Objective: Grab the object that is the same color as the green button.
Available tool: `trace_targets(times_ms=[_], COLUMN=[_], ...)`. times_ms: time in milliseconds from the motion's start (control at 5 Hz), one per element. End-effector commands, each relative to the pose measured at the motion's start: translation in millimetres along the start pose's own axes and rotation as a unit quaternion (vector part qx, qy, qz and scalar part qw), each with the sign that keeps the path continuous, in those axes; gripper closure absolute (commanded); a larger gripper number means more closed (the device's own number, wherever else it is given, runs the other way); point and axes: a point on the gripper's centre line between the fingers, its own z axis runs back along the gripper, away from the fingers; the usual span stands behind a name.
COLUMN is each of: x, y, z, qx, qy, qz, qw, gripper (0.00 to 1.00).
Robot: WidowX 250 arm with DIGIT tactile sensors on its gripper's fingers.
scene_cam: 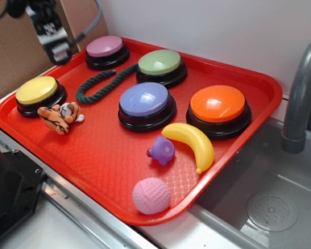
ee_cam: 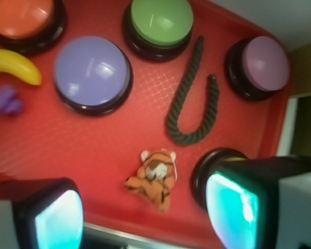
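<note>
A: Green rope (ee_cam: 189, 101) location?
B: On red tray (scene_cam: 93, 166), curled between green button (ee_cam: 161, 22) and pink button (ee_cam: 264, 63). My gripper (ee_cam: 145, 212) hangs above, fingers apart, empty.

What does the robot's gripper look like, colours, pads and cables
In the wrist view the gripper has two chunky black fingers, each faced with a glossy pad that looks cyan-teal, on a pale grey body. In the exterior view it appears blurred at top left: black with white parts, and a grey cable curving off behind it.

Red tray (scene_cam: 93, 155) with buttons, toys
</note>
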Motion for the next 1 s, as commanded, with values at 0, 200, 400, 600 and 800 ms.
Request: trace_targets(times_ms=[0,200,400,600,800], x=[16,20,24,29,30], y=[26,31,36,36,37], z=[-41,-58,-77,-94,-107], qx=[0.023,0.027,0.016,0.002,0.000], qy=[-0.050,-0.047,-0.053,-0.048,-0.037], qz=[-0.006,-0.002,-0.003,-0.013,-0.012], qw=[0.998,0.999,0.998,0.999,0.999], gripper=[0.00,0.00,0.00,0.00,0.00])
